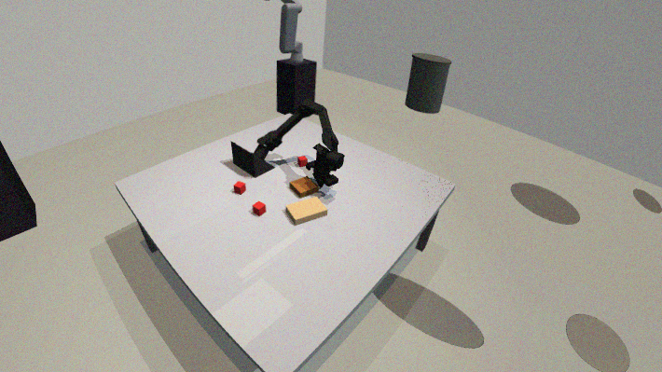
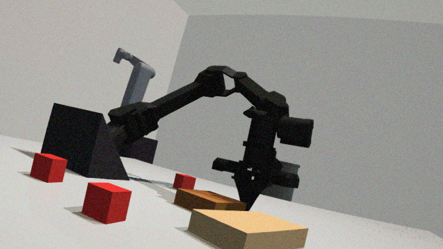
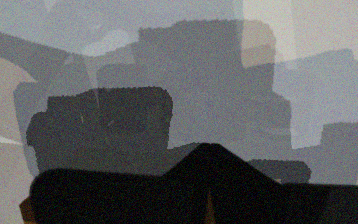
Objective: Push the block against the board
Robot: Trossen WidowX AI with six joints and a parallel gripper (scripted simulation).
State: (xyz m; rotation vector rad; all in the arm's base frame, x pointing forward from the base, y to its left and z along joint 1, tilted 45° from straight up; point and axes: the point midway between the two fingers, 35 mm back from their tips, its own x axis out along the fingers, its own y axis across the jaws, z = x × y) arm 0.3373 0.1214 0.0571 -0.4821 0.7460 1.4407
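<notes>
The brown square block (image 1: 300, 186) (image 2: 195, 197) lies flat on the table, partly in shadow. A little of its brown shows at the lower left edge of the wrist view (image 3: 28, 214). The pale tan board (image 1: 306, 209) (image 2: 249, 220) lies flat on the side nearer the top camera. A narrow gap separates them in the top view; the exterior view hides it behind the board. My gripper (image 1: 320, 185) (image 2: 248, 209) (image 3: 209, 152) is shut and empty, pointing down with its tips low beside the block's right-hand corner. I cannot tell whether they touch the block.
One red cube (image 1: 302, 160) (image 2: 184, 181) is behind the block. Two more, a left one (image 1: 240, 187) (image 2: 48, 168) and a nearer one (image 1: 259, 208) (image 2: 107, 203), lie left of the block and board. My black arm base (image 1: 251, 160) (image 2: 72, 140) stands behind them.
</notes>
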